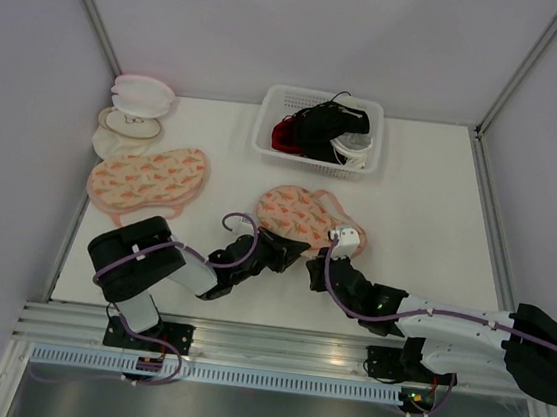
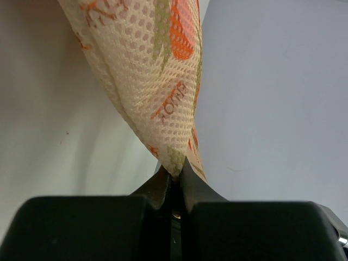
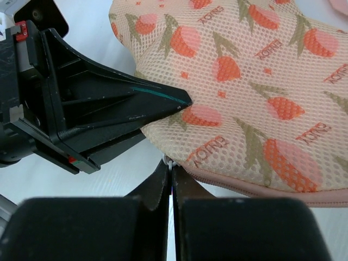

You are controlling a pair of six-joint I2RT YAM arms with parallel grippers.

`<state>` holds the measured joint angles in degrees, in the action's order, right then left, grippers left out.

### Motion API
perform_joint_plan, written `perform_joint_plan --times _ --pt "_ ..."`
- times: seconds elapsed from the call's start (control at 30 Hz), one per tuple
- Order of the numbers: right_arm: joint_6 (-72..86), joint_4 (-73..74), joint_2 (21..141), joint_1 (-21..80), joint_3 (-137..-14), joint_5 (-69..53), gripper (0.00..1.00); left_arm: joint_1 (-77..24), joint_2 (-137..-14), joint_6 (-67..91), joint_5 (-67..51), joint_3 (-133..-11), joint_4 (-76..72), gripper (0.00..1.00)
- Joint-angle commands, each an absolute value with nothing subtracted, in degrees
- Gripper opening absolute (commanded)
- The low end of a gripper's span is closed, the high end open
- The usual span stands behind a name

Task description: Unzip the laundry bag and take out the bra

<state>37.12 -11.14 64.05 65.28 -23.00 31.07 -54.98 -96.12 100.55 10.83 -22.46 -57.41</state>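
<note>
The laundry bag (image 1: 296, 213) lies near the middle of the white worktop (image 1: 429, 216), its pink strap loop (image 1: 343, 216) on the right side. The left claw (image 2: 174, 175) is pressed together, pinching a fold of the bag's printed mesh at its near edge, and the fabric rises tented from the tips. Just to its right, the right claw (image 3: 170, 168) is pinched shut on what looks like the small metal zip pull (image 3: 169, 162), at the bag's pink zip seam. The seam running right from there looks closed. A second printed bag (image 1: 146, 181) lies to the left. Beyond it, in the far left corner, are white-and-pink round cases (image 1: 137, 110). A white basket (image 1: 266, 137) of black, red and white garments (image 1: 323, 128) stands at the far edge.
</note>
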Motion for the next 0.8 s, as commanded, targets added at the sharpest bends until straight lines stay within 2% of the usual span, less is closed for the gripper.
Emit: perform_joint_plan --times 0.0,0.23,0.5,0.7,0.77 --pt "39.5 -5.3 61.4 65.8 -27.2 36.0 0.00 -54.5 -96.9 102.0 9.4 -21.5 -62.8 0.02" --pt "44.0 11.1 59.9 66.1 -30.8 39.2 0.00 -51.3 -98.5 100.1 5.6 -19.5 -66.3 0.02" --pt "48.2 21.8 61.4 66.1 -33.7 41.1 0.00 -46.9 -99.6 96.7 0.3 -17.2 -69.3 0.02" --pt "51.9 29.3 65.7 66.0 -36.9 44.9 0.01 -40.9 -104.7 89.9 -17.4 -20.4 -73.7 0.02" --pt "52.3 30.8 66.4 66.0 -37.3 45.6 0.00 -37.3 -107.3 87.2 -27.5 -22.5 -76.4 0.02"
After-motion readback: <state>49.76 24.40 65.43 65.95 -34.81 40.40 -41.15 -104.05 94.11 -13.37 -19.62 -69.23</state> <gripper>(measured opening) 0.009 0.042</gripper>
